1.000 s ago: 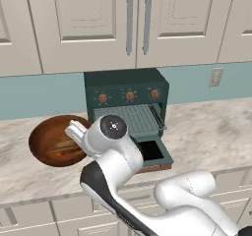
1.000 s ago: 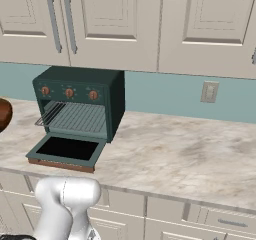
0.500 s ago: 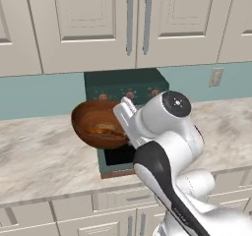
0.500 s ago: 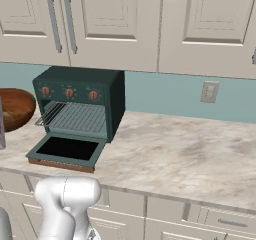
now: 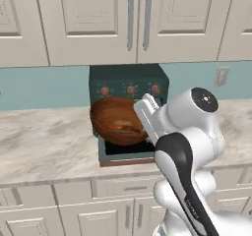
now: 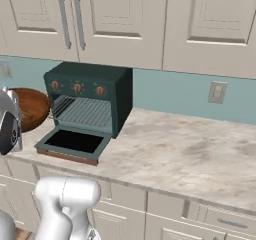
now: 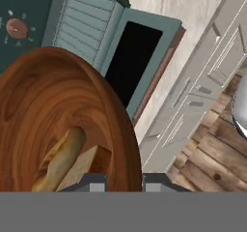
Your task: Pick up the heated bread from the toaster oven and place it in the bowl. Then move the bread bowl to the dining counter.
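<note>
in the left base view the marble table (image 5: 44,141) is seen at the left, and the dark wooden bowl (image 5: 117,120) is held up in the air in front of the dark green toaster oven (image 5: 129,85), covering most of the oven's mouth and tilted so its hollow faces the camera. a pale streak of bread (image 5: 117,126) is seen inside it. the bowl's right rim is met by the gripper (image 5: 144,113), whose fingers are pinched narrow on that rim, with the white arm (image 5: 189,132) bulking just to the right. in the right base view the bowl (image 6: 31,108) is found at the far left, level with the oven's rack and just beside the toaster oven (image 6: 89,101), whose door (image 6: 74,143) lies folded down flat on the table (image 6: 185,154); a wall outlet (image 6: 217,92) is set on the teal backsplash farther right. in the hand view the bowl (image 7: 58,105) takes up the left, with the bread (image 7: 60,158) lying low inside it, and the rim is clamped between the two fingers (image 7: 96,180) at the bottom edge. the oven door (image 7: 132,57) and the drawer fronts (image 7: 198,91) are seen at the top and to the right.
</note>
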{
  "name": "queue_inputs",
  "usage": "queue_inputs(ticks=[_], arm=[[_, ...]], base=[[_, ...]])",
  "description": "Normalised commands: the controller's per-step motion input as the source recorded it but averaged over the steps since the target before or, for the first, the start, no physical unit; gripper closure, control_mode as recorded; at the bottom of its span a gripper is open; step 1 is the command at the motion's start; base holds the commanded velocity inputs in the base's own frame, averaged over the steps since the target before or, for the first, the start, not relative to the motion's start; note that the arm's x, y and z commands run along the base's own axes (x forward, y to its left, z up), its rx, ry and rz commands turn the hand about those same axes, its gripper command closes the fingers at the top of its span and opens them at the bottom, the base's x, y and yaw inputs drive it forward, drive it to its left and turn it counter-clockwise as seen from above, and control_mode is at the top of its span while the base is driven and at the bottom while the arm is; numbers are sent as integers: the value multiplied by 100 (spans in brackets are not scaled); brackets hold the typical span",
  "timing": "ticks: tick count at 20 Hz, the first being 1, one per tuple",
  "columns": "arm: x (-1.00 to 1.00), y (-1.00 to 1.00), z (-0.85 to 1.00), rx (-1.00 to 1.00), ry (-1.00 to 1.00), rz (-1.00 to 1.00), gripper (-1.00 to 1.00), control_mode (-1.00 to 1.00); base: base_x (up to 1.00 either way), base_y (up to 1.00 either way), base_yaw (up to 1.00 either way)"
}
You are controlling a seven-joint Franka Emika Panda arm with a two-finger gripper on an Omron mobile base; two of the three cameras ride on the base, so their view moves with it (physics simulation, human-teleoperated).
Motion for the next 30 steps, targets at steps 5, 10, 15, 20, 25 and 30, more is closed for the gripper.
queue_inputs(ticks=[5, 10, 15, 20, 25, 30], arm=[[0, 0, 0, 0, 0, 0, 100, 100], [0, 0, 0, 0, 0, 0, 100, 100], [0, 0, 0, 0, 0, 0, 100, 100], [0, 0, 0, 0, 0, 0, 100, 100], [0, 0, 0, 0, 0, 0, 100, 100], [0, 0, 0, 0, 0, 0, 100, 100]], base=[[-93, -35, 83], [-33, -6, 100], [-6, 0, 100], [0, 0, 100], [0, 3, 99], [73, 5, 67]])
